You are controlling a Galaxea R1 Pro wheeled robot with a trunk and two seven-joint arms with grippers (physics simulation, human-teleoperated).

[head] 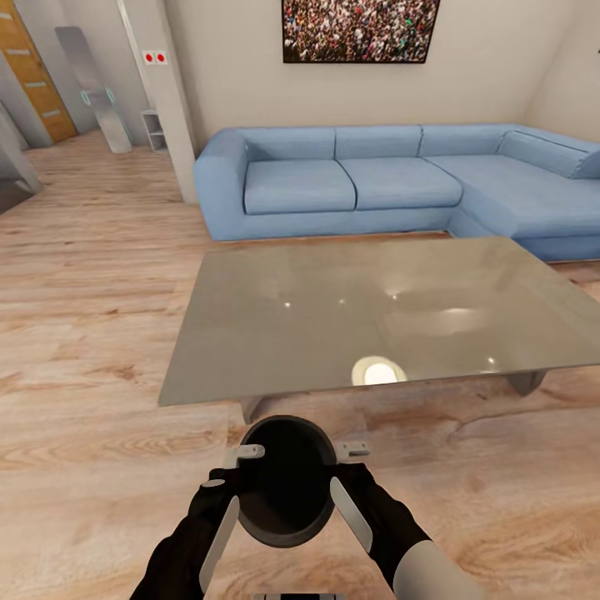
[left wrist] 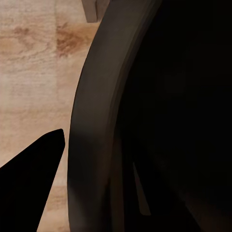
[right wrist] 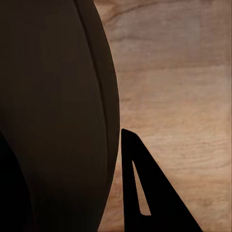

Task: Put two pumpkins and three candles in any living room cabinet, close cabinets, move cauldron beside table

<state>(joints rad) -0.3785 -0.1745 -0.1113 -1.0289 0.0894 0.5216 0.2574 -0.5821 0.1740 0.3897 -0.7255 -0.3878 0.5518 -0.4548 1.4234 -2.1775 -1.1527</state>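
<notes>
Round black cauldron (head: 287, 482), open mouth dark, contents not discernible, is clamped by left gripper (head: 236, 492) and right gripper (head: 346, 487), one on each side, before the table (head: 275, 350)

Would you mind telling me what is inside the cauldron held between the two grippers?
The cauldron shows only a dark, empty-looking hollow from the head view. Its deepest bottom is lost in shadow, so something small there cannot be ruled out. It is held above wooden floor, near the table.

A blue corner sofa (head: 392, 179) stood against the pale wall beneath a framed crowd picture (head: 360, 30). Wood-plank floor (head: 92, 275) spread all around, and an orange-brown door (head: 32, 71) showed far off at the left.
</notes>
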